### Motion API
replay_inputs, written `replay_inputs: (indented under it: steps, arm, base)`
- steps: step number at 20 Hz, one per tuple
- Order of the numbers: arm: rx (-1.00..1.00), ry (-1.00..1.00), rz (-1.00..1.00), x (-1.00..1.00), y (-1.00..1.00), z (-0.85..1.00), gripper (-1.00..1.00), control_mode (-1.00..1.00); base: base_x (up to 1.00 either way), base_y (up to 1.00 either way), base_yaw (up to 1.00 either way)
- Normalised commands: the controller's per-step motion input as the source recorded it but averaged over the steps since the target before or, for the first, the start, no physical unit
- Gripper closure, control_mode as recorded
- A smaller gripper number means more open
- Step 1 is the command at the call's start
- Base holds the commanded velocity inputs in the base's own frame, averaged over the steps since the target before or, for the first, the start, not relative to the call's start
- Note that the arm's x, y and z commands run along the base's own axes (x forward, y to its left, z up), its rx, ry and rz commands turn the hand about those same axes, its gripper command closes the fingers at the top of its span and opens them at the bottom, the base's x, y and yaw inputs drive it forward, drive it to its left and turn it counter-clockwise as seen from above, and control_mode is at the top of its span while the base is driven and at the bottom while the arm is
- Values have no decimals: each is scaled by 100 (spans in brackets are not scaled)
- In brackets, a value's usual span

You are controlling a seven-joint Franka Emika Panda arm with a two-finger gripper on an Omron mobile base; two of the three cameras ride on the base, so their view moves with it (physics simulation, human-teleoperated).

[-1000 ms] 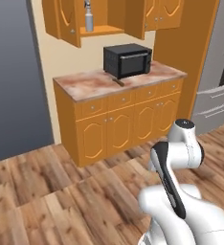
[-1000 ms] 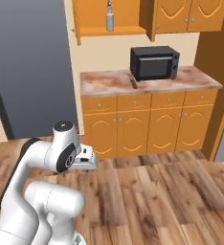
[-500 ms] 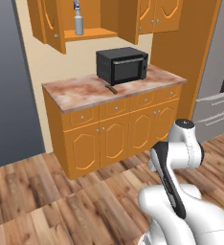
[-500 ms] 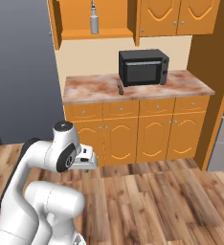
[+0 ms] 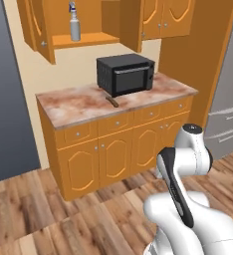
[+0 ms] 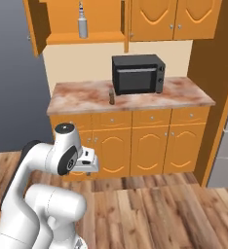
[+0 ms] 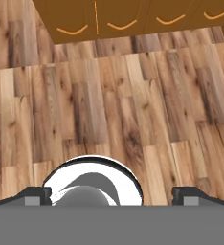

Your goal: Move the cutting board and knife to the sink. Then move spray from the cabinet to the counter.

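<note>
Kitchen corner, wood-plank floor (image 7: 109, 105), base facing the counter (image 5: 78, 104). We take the step in hand to be fetching the spray (image 5: 74, 22): it stands upright on the inner shelf of the open cabinet (image 5: 83, 39), above and to the left of the microwave (image 5: 126, 73). A knife (image 5: 112, 101) lies on the counter just in front of the microwave's left corner. Cutting board not identifiable. Our gripper (image 7: 111, 194) is folded low, pointing at the floor, jaws spread wide, nothing between them. To do this well we should raise the arm, approach the bottle level, clear of the open door (image 5: 36, 27), and grip its body below the neck.
</note>
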Motion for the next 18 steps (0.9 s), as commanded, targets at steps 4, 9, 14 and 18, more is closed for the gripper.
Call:
replay_inputs:
  steps: [4,9,14,18]
  arm:
    - [0,0,0,0,0,0,-100,100]
    - [0,0,0,0,0,0,-100,100]
    - [0,0,0,0,0,0,-100,100]
    - [0,0,0,0,0,0,-100,100]
  base:
    - [68,-31,16]
    - [65,-29,20]
    - [56,-3,25]
    - [52,4,21]
